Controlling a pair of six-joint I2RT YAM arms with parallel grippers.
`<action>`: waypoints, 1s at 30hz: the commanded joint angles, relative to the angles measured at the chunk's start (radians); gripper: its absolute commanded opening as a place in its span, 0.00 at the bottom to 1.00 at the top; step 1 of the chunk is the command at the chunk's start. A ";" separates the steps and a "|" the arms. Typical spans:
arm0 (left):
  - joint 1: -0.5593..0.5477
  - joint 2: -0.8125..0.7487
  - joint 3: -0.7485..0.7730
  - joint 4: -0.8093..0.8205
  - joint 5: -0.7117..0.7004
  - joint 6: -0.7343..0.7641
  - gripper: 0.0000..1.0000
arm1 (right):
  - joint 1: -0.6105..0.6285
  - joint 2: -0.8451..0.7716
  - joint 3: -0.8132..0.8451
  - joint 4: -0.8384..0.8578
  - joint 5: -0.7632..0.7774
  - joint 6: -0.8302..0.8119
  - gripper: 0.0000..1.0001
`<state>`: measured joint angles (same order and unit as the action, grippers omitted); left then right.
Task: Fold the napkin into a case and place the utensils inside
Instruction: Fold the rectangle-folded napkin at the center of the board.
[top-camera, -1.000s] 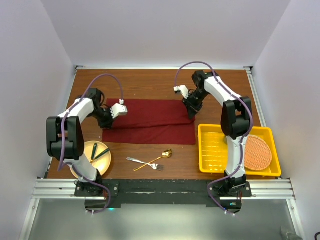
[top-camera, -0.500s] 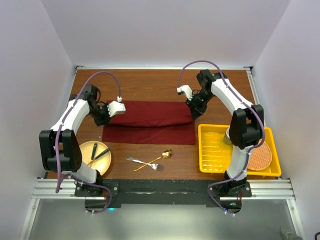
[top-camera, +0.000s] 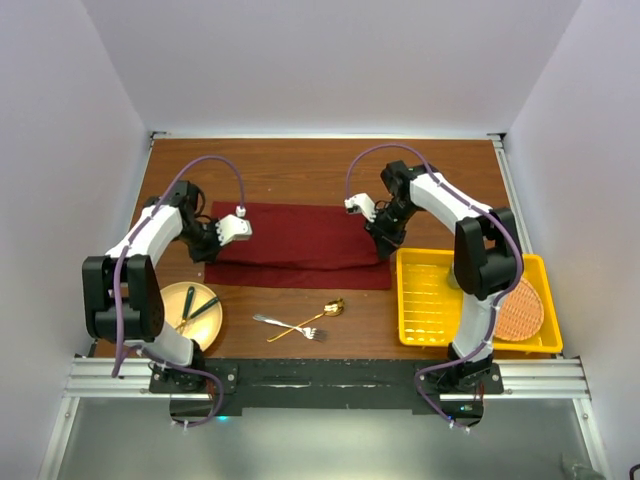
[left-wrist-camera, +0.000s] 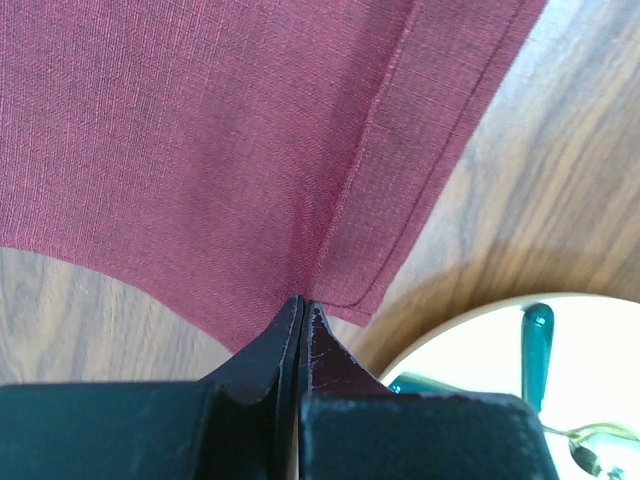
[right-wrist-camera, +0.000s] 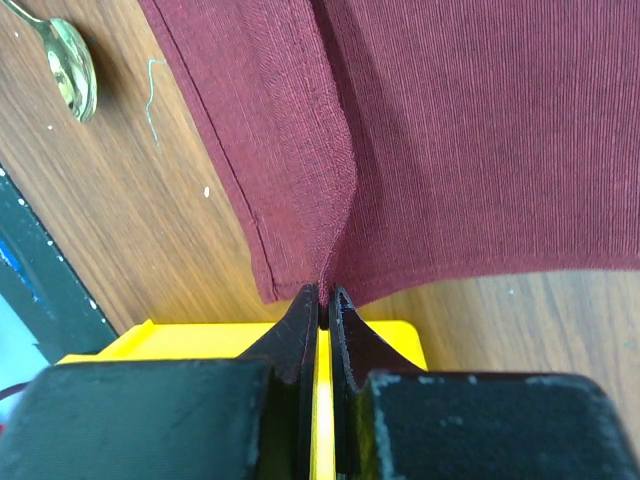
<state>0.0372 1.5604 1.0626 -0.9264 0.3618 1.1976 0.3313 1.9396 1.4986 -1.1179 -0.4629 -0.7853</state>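
Observation:
The maroon napkin (top-camera: 300, 245) lies across the middle of the wooden table, its upper layer folded over towards the near edge. My left gripper (top-camera: 207, 243) is shut on the napkin's left corner (left-wrist-camera: 300, 290). My right gripper (top-camera: 385, 243) is shut on the napkin's right corner (right-wrist-camera: 325, 280). Both hold the cloth low over the table. The silver fork (top-camera: 285, 325) and the gold spoon (top-camera: 318, 315) lie crossed on the table in front of the napkin. The spoon's bowl shows in the right wrist view (right-wrist-camera: 70, 65).
A yellow tray (top-camera: 425, 300) stands at the right front with a round orange woven mat (top-camera: 515, 305) in it. A pale round plate (top-camera: 165, 300) with green-handled cutlery (top-camera: 195, 305) stands at the left front. The plate's edge shows in the left wrist view (left-wrist-camera: 450, 330).
Both grippers have carried the upper layer's near edge towards the near side, laying the upper layer further over the lower one. The fork and spoon have not moved.

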 joint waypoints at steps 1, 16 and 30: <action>0.004 0.007 -0.018 0.044 0.006 0.003 0.00 | 0.009 -0.021 -0.009 0.026 0.009 -0.006 0.00; 0.004 -0.057 0.013 -0.054 0.017 0.033 0.00 | 0.008 -0.076 0.009 -0.066 0.043 -0.054 0.00; -0.008 -0.040 -0.064 -0.032 0.029 0.017 0.00 | 0.017 -0.064 -0.023 -0.077 0.043 -0.081 0.09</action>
<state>0.0368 1.5215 1.0153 -0.9565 0.3710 1.1995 0.3401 1.9099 1.4834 -1.1633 -0.4320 -0.8326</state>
